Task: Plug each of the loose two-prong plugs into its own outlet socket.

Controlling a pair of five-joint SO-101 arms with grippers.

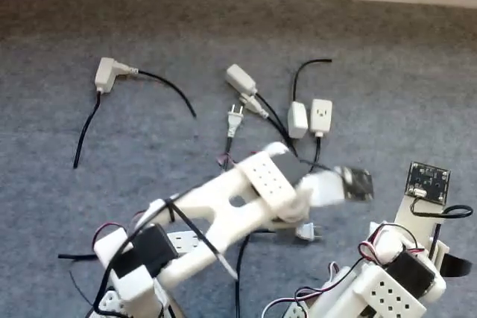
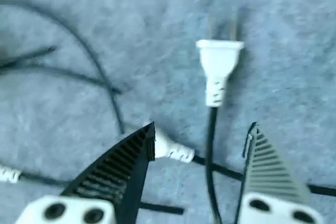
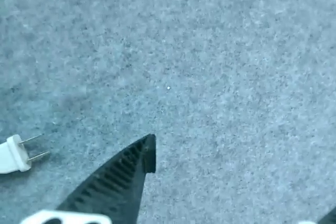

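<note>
Far left on the grey carpet (image 1: 45, 206): white connector (image 1: 107, 74) with black leads, well apart from everything else. Centre, far side: loose two-prong plug (image 1: 234, 118) lying flat, white adapter (image 1: 240, 78) just beyond it. Left arm (image 1: 246, 199) lies across the centre. Left gripper (image 2: 202, 129) is part open and grips nothing. White plug (image 2: 218, 62) sits on the carpet just past its tips, prongs pointing away, its black cord (image 2: 210, 150) running back between the fingers. Right of centre, far: outlet socket (image 1: 321, 115), second white block (image 1: 297, 119) just beside it. Near right: right gripper (image 3: 241, 177) wide and also empty over carpet, small plug (image 3: 13, 154) lying near it, prongs bare.
</note>
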